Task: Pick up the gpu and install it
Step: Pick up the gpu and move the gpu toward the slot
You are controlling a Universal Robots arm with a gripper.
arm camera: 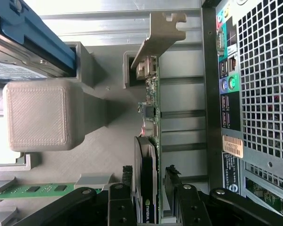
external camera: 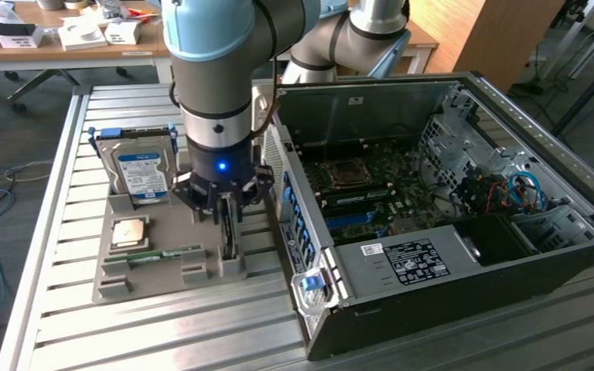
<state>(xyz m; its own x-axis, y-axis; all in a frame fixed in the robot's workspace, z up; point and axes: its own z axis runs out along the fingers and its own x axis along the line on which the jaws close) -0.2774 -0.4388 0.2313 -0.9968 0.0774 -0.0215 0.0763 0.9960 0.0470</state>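
The gpu [arm camera: 151, 113] stands on edge in a slot of the grey holder tray [external camera: 163, 220], its silver end bracket [arm camera: 162, 33] at the far end and its black fan face low between my fingers. My gripper [arm camera: 149, 170] is open and straddles the card, one black finger [arm camera: 126, 188] on the fan side and the other on the board side with a small gap. In the exterior view the gripper [external camera: 227, 224] points straight down onto the gpu [external camera: 231, 246], just to the left of the open computer case [external camera: 462, 232].
A hard drive [external camera: 142, 174] with a blue-white label stands at the back of the tray. A cpu [external camera: 132, 232] and a memory stick [external camera: 152, 256] lie in front. The case's rear panel [arm camera: 254, 94] runs close beside the card. A slatted metal table [external camera: 173, 332] carries everything.
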